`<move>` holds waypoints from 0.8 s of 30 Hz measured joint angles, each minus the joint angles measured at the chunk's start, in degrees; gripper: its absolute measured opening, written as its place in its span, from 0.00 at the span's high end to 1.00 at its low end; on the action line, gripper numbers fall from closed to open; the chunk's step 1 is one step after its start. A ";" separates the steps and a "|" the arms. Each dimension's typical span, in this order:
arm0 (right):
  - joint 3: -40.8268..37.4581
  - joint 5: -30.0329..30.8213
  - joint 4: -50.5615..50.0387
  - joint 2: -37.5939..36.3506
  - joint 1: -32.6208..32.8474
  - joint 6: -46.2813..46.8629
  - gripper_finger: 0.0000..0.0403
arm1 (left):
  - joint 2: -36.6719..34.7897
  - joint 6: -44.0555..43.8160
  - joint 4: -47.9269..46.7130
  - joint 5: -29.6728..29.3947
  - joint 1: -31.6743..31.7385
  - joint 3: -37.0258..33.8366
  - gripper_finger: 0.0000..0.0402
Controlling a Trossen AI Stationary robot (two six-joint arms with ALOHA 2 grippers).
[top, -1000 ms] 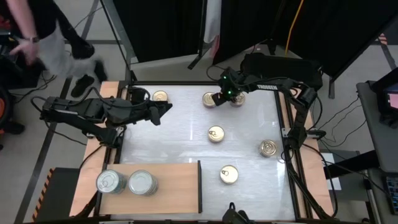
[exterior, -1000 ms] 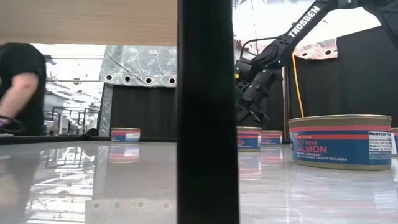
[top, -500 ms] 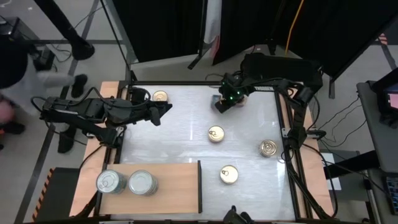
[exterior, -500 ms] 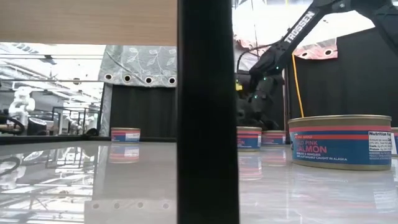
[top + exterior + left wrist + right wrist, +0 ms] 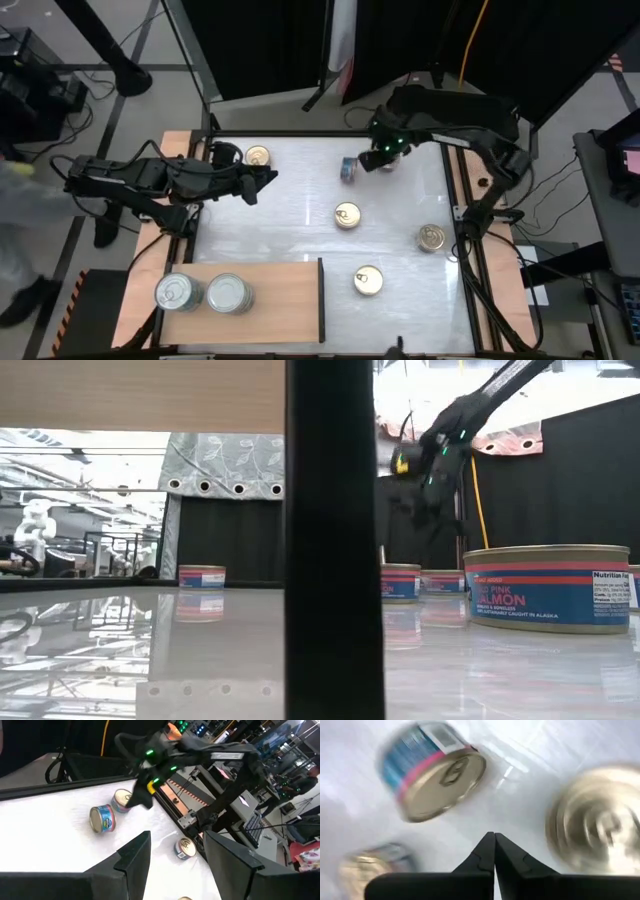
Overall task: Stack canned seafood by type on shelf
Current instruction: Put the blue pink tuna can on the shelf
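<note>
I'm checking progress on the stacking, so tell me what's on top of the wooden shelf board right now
Two silver-lidded tins sit side by side at the left end of the shelf; the rest of it is bare. From straight above, I can't tell whether more tins lie beneath them.

In the low view a dark upright post (image 5: 335, 540) fills the middle and hides the table behind it. A tin behind the nearest one is cut off by that view's right edge. In the right wrist view a second tin (image 5: 595, 820) is blurred and runs off the edge.
</note>
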 joint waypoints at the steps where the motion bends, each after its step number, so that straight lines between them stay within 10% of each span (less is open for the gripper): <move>1: 0.04 -0.17 -1.33 -2.02 0.19 4.50 1.00 | 0.00 0.01 0.00 0.00 0.00 0.00 0.53; 9: 0.06 -1.12 4.55 -10.05 6.64 22.63 0.79 | 0.00 2.74 0.55 -2.98 0.02 0.00 0.53; 20: 0.04 7.70 10.62 -7.04 9.89 28.61 0.06 | 0.00 4.15 2.22 -4.13 0.72 0.00 0.53; 24: 0.04 10.72 12.31 -4.93 9.75 29.91 0.05 | 0.00 4.45 3.32 -4.22 0.74 0.00 0.53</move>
